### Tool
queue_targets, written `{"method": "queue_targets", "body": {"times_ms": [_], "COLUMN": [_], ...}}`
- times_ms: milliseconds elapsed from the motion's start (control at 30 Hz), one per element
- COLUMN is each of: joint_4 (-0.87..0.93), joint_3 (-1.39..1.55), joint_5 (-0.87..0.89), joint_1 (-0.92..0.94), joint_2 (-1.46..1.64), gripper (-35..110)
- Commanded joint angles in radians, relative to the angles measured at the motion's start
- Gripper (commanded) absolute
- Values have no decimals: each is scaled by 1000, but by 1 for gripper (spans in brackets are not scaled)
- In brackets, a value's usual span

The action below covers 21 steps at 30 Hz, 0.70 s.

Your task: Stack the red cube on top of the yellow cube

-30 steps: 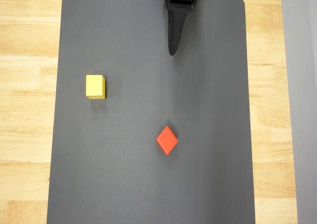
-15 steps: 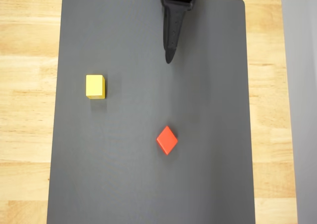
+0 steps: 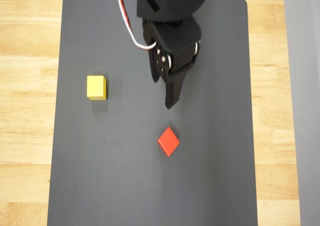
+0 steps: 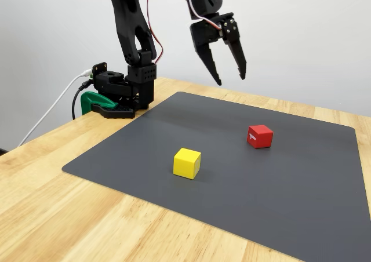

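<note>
The black two-finger tool [image 4: 229, 76] hangs high above the dark grey mat [image 4: 301, 204] that covers most of the pale wooden desk [image 4: 52, 215]. Its fingers are spread apart and hold nothing.

The small bright red cube with smooth plain faces [image 4: 260, 136] sits flat on the mat, a small white mark on the side facing the fixed view. In the overhead view the red cube [image 3: 169, 141] lies near the mat's middle, turned so that its corners point at the mat's edges, with the tool's tip [image 3: 170, 104] just short of it. The small plain yellow cube [image 3: 96, 87] rests square to the mat near its left edge in that view, well apart from the red one.

Both blocks look rigid and light, so I would expect a modest squeeze to hold the red one without harm. The smooth faces may be a little slippery, and a pinch across corners would likely twist it loose. The sound hold, to my eye, is on two opposite flat sides, with the fingers turned to match the cube's diagonal set and placed about mid-height.
</note>
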Motion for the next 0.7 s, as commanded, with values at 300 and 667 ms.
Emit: {"method": "queue_targets", "body": {"times_ms": [300,667], "joint_4": [127,213], "joint_3": [-476,-687], "joint_5": [-279,-380], "joint_1": [29,43], "joint_2": [-385,-664], "gripper": [31,42]}}
